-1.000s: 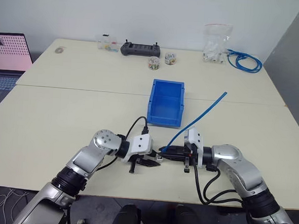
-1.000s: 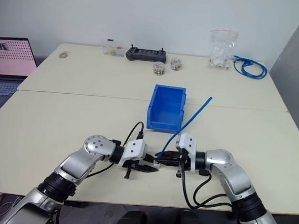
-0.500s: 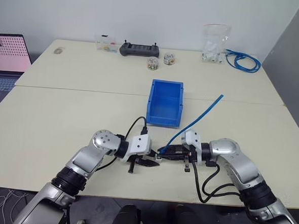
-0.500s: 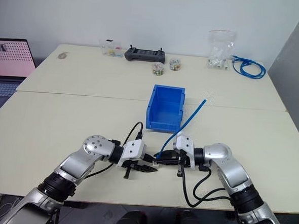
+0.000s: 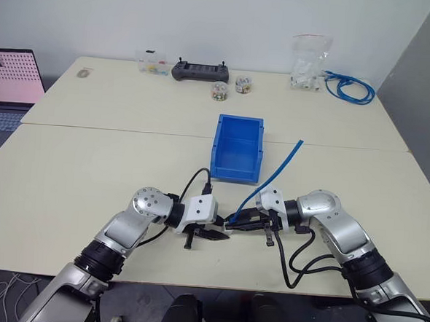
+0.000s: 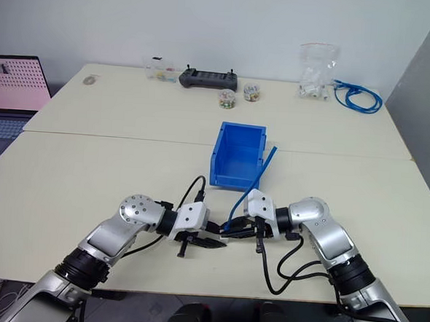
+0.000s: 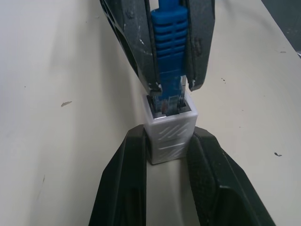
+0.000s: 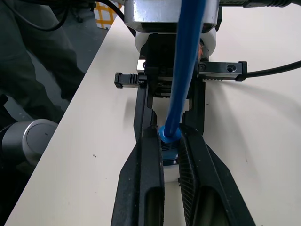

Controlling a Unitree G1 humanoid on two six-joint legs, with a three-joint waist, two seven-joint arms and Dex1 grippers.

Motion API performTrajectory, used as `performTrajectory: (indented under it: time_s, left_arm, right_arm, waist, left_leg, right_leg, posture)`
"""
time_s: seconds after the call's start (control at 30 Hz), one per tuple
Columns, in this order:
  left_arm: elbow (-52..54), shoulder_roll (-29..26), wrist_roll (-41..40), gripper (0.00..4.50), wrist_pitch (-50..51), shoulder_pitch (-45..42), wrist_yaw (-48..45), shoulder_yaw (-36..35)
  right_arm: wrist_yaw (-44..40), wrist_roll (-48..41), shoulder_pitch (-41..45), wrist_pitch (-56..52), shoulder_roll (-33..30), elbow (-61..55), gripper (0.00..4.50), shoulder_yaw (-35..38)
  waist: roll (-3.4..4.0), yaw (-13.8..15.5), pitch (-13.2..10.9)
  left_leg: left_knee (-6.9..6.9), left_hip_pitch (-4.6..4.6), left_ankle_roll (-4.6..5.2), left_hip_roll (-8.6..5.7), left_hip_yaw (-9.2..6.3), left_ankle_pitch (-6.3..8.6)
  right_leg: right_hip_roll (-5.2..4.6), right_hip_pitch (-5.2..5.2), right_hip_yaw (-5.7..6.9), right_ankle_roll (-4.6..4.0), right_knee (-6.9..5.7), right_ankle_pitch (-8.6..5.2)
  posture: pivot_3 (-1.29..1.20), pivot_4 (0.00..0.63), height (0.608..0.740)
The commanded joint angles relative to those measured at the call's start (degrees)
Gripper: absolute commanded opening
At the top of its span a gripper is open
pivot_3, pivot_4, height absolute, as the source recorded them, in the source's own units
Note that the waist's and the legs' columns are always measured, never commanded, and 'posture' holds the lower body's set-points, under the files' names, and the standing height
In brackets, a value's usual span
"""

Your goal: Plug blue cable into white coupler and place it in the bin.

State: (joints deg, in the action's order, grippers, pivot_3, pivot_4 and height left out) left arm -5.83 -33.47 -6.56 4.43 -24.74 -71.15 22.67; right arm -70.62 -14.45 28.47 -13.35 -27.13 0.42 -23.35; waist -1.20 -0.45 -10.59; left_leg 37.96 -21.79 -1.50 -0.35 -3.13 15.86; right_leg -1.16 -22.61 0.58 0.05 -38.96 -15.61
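Taking the bin (image 6: 238, 164) as the landmark: it stands mid-table (image 6: 90, 168), and just in front of it the left claw (image 6: 208, 242) and right claw (image 6: 233, 229) meet tip to tip. The right claw is clamped on the blue cable (image 6: 256, 182), which rises slanting across the bin's right front corner. The white coupler is too small to make out in the head views.

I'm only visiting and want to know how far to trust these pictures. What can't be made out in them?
- Whether the blue cable plug is fully seated in the white coupler: left wrist view, the socket's rim hides its tip.
- The coupler itself in the head views: too small, between the left gripper and right gripper.
- What the clear bag holds: too far away.
- The laptop: cut by the edge.
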Motion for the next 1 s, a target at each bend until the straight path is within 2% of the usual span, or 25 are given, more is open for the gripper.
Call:
performTrajectory:
  time_s: [0.03,0.23,0.43,0.6,0.77,0.83,0.87,1.0]
  left_arm:
    - [-0.38,-0.1,1.18,0.87,0.33,0.49,0.4,-0.08]
    - [-0.53,0.02,1.15,0.87,0.47,0.34,0.42,-0.09]
    - [-0.56,0.39,1.11,0.87,0.89,0.22,0.57,-0.17]
    - [-0.5,0.55,1.35,0.87,1.02,0.41,1.06,-0.47]
    - [-0.32,0.38,2.24,0.87,1.61,1.13,3.1,-1.03]
    - [0.44,-0.14,1.7,1.58,0.98,2.05,3.37,-1.93]
    - [0.78,-0.28,1.54,1.71,0.76,2.36,3.61,-2.28]
    - [6.75,-0.85,-2.36,2.66,4.94,4.4,5.46,-6.67]
  right_arm:
    - [-1.8,0.63,-0.66,-1.62,0.29,-0.84,0.14,-2.33]
    - [-3.84,2.27,-1.59,-4.86,-0.93,-0.39,0.14,-5.61]
    - [-4.14,6.44,-2.68,-2.67,-1.84,4.11,0.14,-8.65]
    - [-3.24,6.48,-3.28,-2.12,-1.37,3.86,0.14,-8.3]
    - [0.95,2.54,-3.16,-4.53,0.8,-0.59,0.14,-3.15]
    - [3.41,-0.4,-3.07,-7.17,1.76,-4.26,0.14,0.56]
    - [4.05,-1.37,-3.11,-8.17,1.95,-5.57,0.14,1.66]
    - [8.12,-6.49,-3.43,-14.17,2.86,-12.62,0.14,6.89]
  waist:
    - [0.0,0.0,0.0]
    - [0.03,0.0,0.03]
    - [0.09,-0.01,0.16]
    - [0.11,-0.03,0.4]
    - [0.12,-0.02,0.46]
    - [0.12,-0.02,0.46]
    - [0.12,-0.07,0.45]
    - [0.14,-0.24,0.34]
  left_leg:
    - [0.0,0.0,0.0,0.0,0.0,0.0]
    - [0.0,0.01,0.0,0.0,0.0,0.0]
    - [-0.01,0.15,0.01,-0.01,-0.01,0.0]
    - [-0.07,0.42,0.03,-0.01,0.02,0.02]
    - [-0.06,0.43,0.03,-0.01,0.02,0.02]
    - [-0.06,0.43,0.03,-0.01,0.0,0.02]
    - [-0.06,0.43,0.03,-0.01,0.02,0.02]
    - [-0.06,0.32,0.02,0.03,-0.01,0.02]
  right_leg:
    - [0.0,0.0,0.0,0.0,0.0,0.0]
    - [0.0,0.0,-0.01,0.0,0.0,0.0]
    - [0.0,0.18,0.02,0.0,0.04,-0.01]
    - [0.0,0.44,-0.01,0.06,0.09,-0.04]
    - [0.0,0.46,-0.01,0.05,0.09,-0.04]
    - [-0.01,0.46,-0.01,0.05,0.08,-0.04]
    - [-0.01,0.46,-0.03,0.05,0.06,-0.04]
    - [0.0,0.3,-0.02,0.03,0.02,-0.03]
  posture:
    - [0.0,0.15,0.74]
    - [0.0,0.15,0.74]
    - [0.0,0.15,0.74]
    - [0.0,0.15,0.74]
    - [0.0,0.15,0.74]
    - [0.0,0.15,0.74]
    - [0.0,0.15,0.74]
    - [0.0,0.15,0.74]
